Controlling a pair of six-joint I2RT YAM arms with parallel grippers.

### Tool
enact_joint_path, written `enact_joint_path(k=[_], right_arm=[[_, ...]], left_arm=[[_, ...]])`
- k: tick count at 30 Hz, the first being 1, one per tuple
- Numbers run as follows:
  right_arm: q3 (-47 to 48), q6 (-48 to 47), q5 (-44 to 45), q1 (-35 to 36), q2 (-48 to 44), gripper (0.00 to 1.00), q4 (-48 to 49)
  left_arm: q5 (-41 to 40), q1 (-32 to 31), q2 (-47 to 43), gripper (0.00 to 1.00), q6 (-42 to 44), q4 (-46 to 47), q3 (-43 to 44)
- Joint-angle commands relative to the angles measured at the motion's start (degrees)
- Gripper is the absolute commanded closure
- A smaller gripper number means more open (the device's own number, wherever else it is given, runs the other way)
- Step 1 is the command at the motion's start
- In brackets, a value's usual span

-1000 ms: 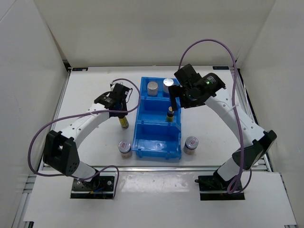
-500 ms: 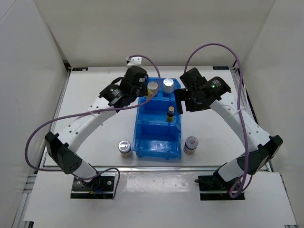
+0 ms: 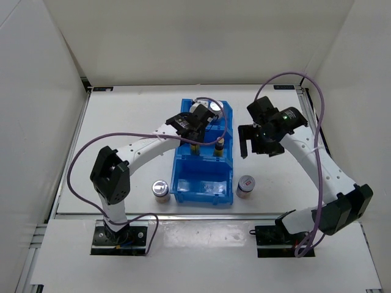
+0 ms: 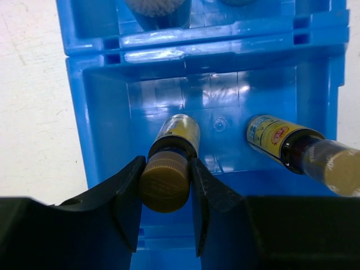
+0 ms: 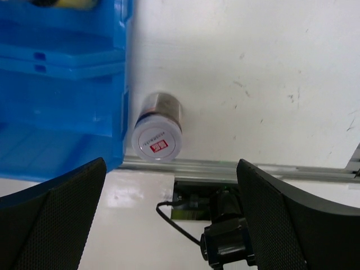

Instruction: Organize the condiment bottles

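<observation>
Two dark bottles [image 4: 179,130] [image 4: 275,138]; two white cylinders [image 3: 160,189] [image 3: 245,184]; two jars [image 3: 215,107] [image 4: 157,7]; one bin [image 3: 201,195].

Glossy blue plastic bin [image 4: 101,112], dark glass bottles [image 4: 297,152], matt tan caps [image 4: 164,181], scuffed white table [image 5: 253,84]

A blue three-compartment bin [image 3: 201,196] sits on the white table [image 3: 122,110].

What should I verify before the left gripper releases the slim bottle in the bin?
1. Left gripper clamped on held bottle at its cap: ok.
2. Held bottle inside the blue bin, middle compartment: ok.
3. Its base resting on the bin floor: cannot tell.
4. Gap to second slim bottle: ok, apart.
5. Right gripper open, clear of the bin: ok.
6. Squat jars binned: not ok; right jar and left jar stand outside it.
</observation>
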Motion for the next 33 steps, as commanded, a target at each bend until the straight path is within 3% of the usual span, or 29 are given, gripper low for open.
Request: enact_joint_path(k=[1, 2, 5, 11, 12, 20, 27, 30, 31, 33], right_arm=[[-5.11, 0.85, -5.33, -0.16, -1.33, 0.0, -0.89], [-6.52, 0.85, -6.31, -0.16, -1.33, 0.0, -0.36], [-9.87, 0.32, -6.41, -0.16, -0.8, 0.0, 0.17], [-14.36, -0.81, -8.41, -0.16, 0.43, 0.0, 3.76], [-15.06, -0.82, -9.13, -0.16, 1.04, 0.0, 4.38], [-18.23, -1.44, -9.84, 1.77, 3.42, 0.0, 7.55], [-24.02, -1.44, -9.84, 3.53, 8.34, 0.0, 13.52], [-24.56, -1.44, -9.84, 4.14, 9.84, 0.08, 14.06], [-24.56, -1.44, -9.84, 4.15, 10.62, 0.21, 14.06], [-23.25, -0.91, -8.79, 4.15, 10.63, 0.36, 12.74]], left_arm=[[0.03, -0.19, -1.4, 0.8, 1.19, 2.22, 0.91], [0.03, -0.19, -1.4, 0.77, 1.19, 2.22, 0.91], [1.44, -0.19, -0.25, 0.44, 1.19, 2.22, 0.91], [1.44, -0.19, -0.95, 0.17, 1.71, 2.22, 0.38], [0.83, -0.19, -0.96, 0.0, 1.72, 2.22, 0.38], [-5.5, 0.95, -14.57, 0.0, 3.47, 1.69, -0.49], [-7.44, 1.56, -29.33, 0.0, 2.26, -0.23, -15.58], [-5.07, 2.45, -34.34, 0.0, -2.75, -4.01, -21.65], [-4.37, 3.14, -35.66, 0.0, -4.42, -4.54, -23.07], [-2.08, 3.67, -39.44, 0.0, -5.57, -4.55, -25.97]])
